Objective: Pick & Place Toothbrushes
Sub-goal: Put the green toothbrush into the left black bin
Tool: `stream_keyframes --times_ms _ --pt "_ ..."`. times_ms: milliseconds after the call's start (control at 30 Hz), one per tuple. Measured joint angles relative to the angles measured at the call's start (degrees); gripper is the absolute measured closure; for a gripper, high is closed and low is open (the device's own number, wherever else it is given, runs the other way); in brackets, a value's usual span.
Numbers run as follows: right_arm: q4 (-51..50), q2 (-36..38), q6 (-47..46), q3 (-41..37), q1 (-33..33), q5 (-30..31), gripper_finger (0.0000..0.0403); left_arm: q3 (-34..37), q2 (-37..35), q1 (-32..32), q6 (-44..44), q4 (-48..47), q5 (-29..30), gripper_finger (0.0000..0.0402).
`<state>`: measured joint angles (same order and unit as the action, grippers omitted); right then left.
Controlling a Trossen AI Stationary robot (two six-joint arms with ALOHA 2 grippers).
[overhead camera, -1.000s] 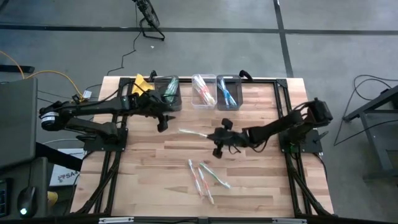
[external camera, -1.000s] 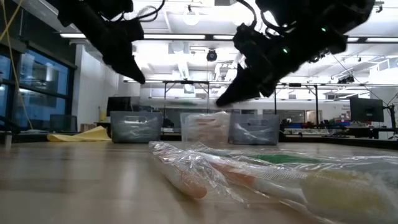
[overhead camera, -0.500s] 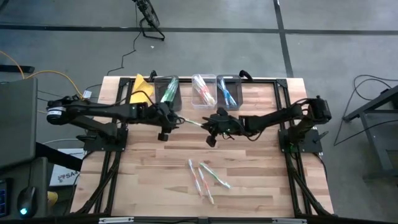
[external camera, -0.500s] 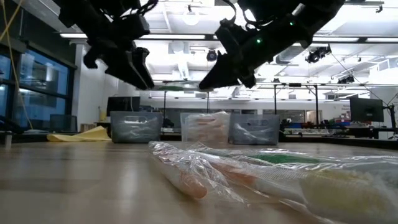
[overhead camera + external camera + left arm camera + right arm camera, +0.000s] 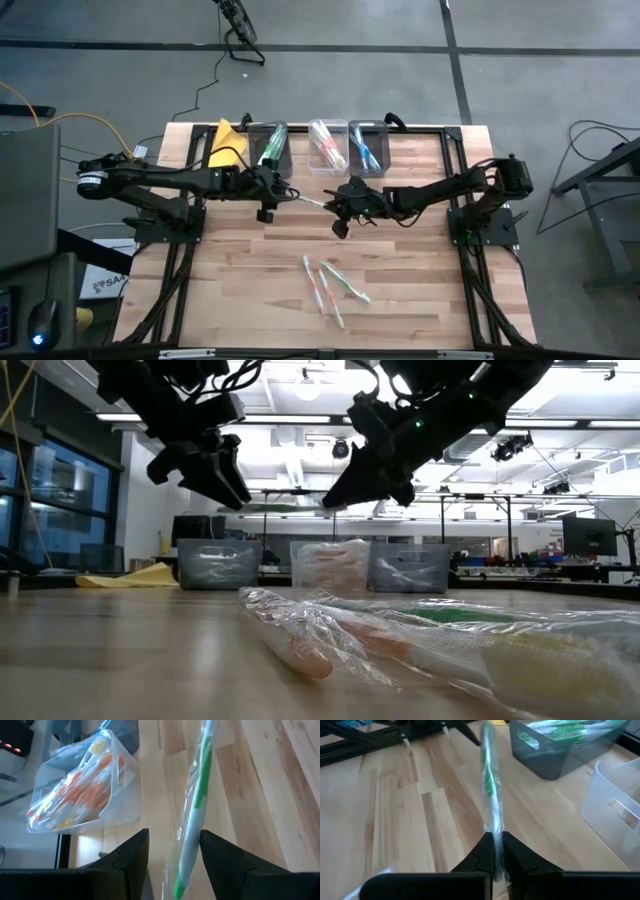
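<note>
1. Green-and-white toothbrush (image 5: 490, 790): wrapped, held above mid-table, just near of the bins.
2. Right gripper (image 5: 340, 203): fingers pinched on one end of it.
3. Left gripper (image 5: 172, 855): fingers spread around the other end.
4. Loose toothbrushes (image 5: 328, 285): on near table.
</note>
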<state>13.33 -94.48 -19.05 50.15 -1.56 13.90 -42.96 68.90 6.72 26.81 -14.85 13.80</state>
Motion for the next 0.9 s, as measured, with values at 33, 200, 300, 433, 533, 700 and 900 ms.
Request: stream_keyframes --times_ms 33,200,300,433,533,700,900 --pt "0.0 0.0 -0.1 0.0 0.0 -0.2 0.0393 0.0 0.0 0.0 0.2 0.0 0.0 0.0231" --pt "1.0 0.0 0.2 0.0 0.0 0.1 0.0393 0.0 0.0 0.0 0.4 -1.6 -0.1 0.0231" --pt "2.3 0.0 1.1 0.0 0.0 0.2 0.0393 0.0 0.0 0.0 0.4 -3.7 -0.2 0.0231" --pt "2.8 0.0 1.3 0.0 0.0 0.5 0.0393 0.0 0.0 0.0 0.1 -3.8 -0.4 0.0233" --pt "2.7 0.0 1.3 0.0 0.0 0.5 0.0393 0.0 0.0 0.0 0.0 -3.7 -0.5 0.0257" --pt "1.7 0.0 1.4 0.0 0.1 1.4 0.039 0.0 0.0 0.0 -2.2 -3.8 -1.0 0.0352" --pt "1.7 0.0 2.7 0.0 0.0 3.5 0.0381 0.0 0.0 0.0 -4.7 -4.9 -3.4 0.038"
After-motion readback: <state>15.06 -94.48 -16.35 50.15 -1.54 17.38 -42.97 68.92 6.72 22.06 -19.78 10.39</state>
